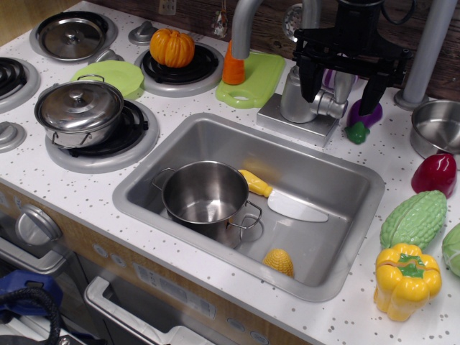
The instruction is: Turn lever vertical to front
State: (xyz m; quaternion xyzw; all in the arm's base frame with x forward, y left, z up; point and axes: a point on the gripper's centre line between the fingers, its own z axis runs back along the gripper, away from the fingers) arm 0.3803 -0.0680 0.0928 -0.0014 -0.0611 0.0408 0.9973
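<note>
The lever [343, 88] is a short silver-grey handle that rises from an elbow joint [328, 108] on the right side of the faucet's thick body [295, 95]. It stands roughly upright. My black gripper [339, 100] hangs over it from above, open, with one finger [307, 83] left of the lever and the other finger [374, 90] right of it. The lever sits between the fingers, and neither finger clearly touches it. The faucet's curved spout [241, 21] rises to the left.
The sink [345, 237] holds a steel pot [205, 192], a toy knife [284, 201] and a corn piece [279, 262]. A purple eggplant [363, 118] lies right of the faucet base. A grey pole [429, 50] and a steel bowl [436, 128] stand at the right. Toy vegetables [411, 219] lie along the right counter.
</note>
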